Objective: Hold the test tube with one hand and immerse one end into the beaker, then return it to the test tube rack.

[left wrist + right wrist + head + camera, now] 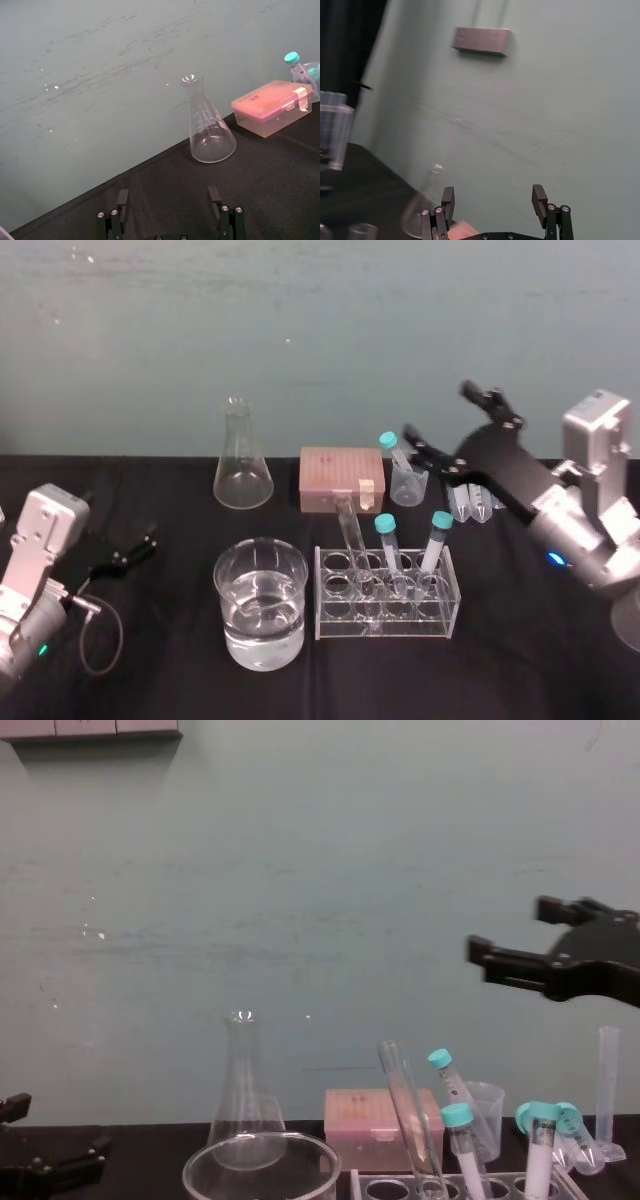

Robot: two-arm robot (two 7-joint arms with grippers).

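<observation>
The test tube stands in the rack, tilted so its open rim leans up and to the left. It sits toward the rack's left end, though I cannot tell which hole. Two teal-capped tubes share the rack to its right. The beaker, part full of clear liquid, is just left of the rack. I can read no writing: the faint marks on the flask are too small, and the pink box shows only a strip of pale tape. My right gripper hangs in the air behind and to the right of the rack, well above the table. Its long black fingers are spread wide with nothing between them, and they point up and to the left. A blue light glows on its silver wrist. My left gripper lies low near the table's left side, well apart from the glassware. Its fingers are also apart and empty, aimed toward the flask. The table is covered in black cloth. Behind it is a scuffed pale green wall with a grey box fixed high up. A small plastic cup stands right of the pink box. A graduated cylinder stands at the far right.
</observation>
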